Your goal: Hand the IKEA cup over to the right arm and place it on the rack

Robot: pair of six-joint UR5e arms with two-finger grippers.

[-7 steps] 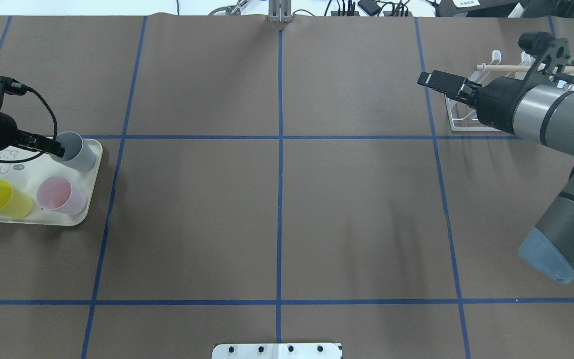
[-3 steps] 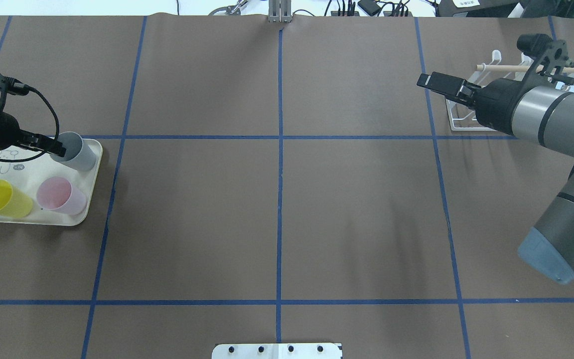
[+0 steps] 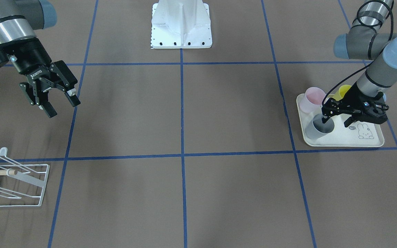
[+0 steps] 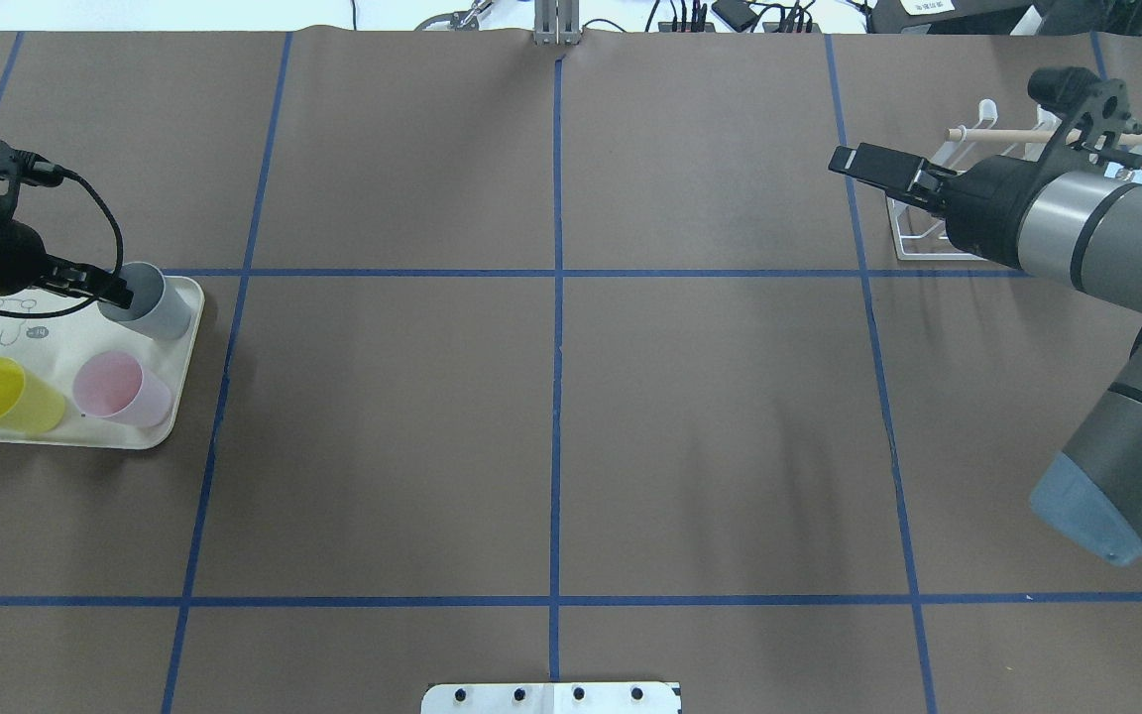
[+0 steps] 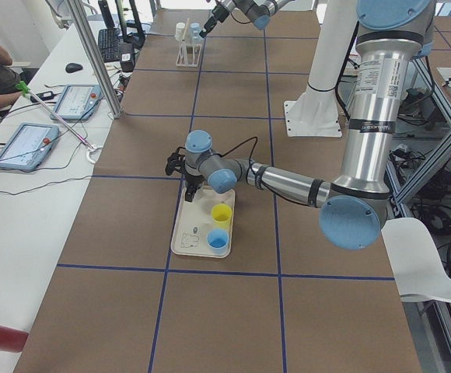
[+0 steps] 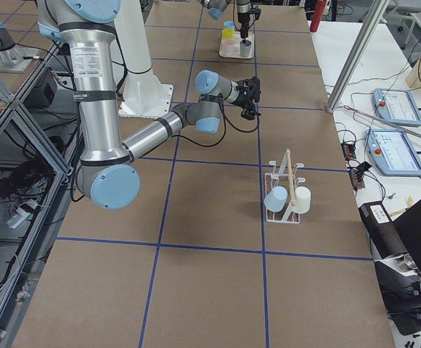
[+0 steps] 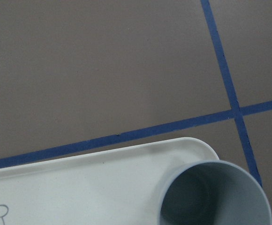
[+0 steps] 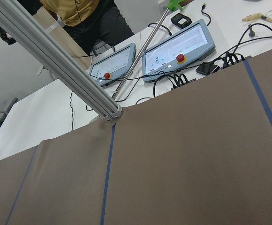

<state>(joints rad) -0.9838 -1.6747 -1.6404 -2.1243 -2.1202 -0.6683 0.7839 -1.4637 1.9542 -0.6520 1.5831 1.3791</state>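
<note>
grey cup (image 3: 314, 132) at the surface's (image 4: 551, 397) left edge, rim straddled by wide left fingers (image 3: 325, 118), right fingers (image 3: 73, 99) wide too: could be tipped if clamped off-centre.

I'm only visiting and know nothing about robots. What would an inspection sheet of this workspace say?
Surface: brown table cover with blue tape grid.
Job's things: grey cup upright on cream tray; white wire rack near the right arm holds two cups.
Clutter: yellow cup, pink cup, blue cup on the tray.
Grippers: left gripper open, one finger inside the grey cup; right gripper open, in the air.
Cables: black cable loops off the left wrist.
Surroundings: control tablets on a side bench.
</note>
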